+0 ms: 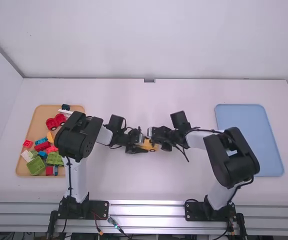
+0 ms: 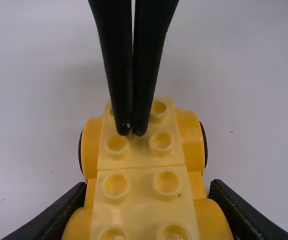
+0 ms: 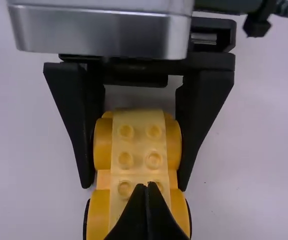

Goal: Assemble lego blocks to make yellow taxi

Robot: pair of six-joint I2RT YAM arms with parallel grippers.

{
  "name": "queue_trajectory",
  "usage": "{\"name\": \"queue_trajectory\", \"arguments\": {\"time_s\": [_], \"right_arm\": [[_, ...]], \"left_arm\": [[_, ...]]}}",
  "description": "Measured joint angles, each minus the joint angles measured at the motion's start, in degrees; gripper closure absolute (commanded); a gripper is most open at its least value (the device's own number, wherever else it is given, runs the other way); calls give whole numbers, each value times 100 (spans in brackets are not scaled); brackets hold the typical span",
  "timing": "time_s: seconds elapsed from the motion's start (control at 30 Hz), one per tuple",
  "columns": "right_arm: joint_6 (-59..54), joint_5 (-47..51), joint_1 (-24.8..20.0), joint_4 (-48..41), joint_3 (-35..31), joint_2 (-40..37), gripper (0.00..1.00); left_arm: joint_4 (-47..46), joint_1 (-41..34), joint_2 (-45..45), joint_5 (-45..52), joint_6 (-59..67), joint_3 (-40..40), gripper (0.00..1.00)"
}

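In the high view, the yellow car base [image 1: 151, 146] lies on the table between my left gripper [image 1: 138, 145] and my right gripper [image 1: 157, 142]. Two light yellow studded pieces [image 2: 139, 157] run along its top, with round wheel parts at the sides. My left gripper [image 2: 146, 195] is shut on the car base, one finger along each side, as the right wrist view confirms. My right gripper [image 3: 147, 192] is shut with its fingers together and no block between them; its tips stand at the studs near one end of the top.
A wooden tray [image 1: 20, 167] with red, green, blue and white blocks and a red wheeled piece [image 1: 56, 121] is at the far left, partly behind the left arm. A blue tray [image 1: 249, 127] lies on the right, beside the right arm.
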Motion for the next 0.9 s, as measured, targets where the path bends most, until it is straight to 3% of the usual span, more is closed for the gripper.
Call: {"name": "queue_trajectory", "arguments": {"time_s": [0.4,0.57,0.73,0.77,0.83,0.9], "right_arm": [[-192,223,94,-50,81,-7,100],[-210,-197,-24,291,105,142,100],[-216,-1121,-422,299,186,116,97],[-199,-1196,-468,295,199,105,92],[-94,-1471,-750,262,262,-13,1],[85,-1502,-938,262,273,-144,1]], "left_arm": [[66,4,33,26,-57,0,67],[72,66,33,0,-70,22,67],[129,20,33,-44,-11,55,62],[127,20,33,-44,-9,55,62],[131,17,33,-44,-11,55,59],[140,15,33,-46,-11,55,54]]}}
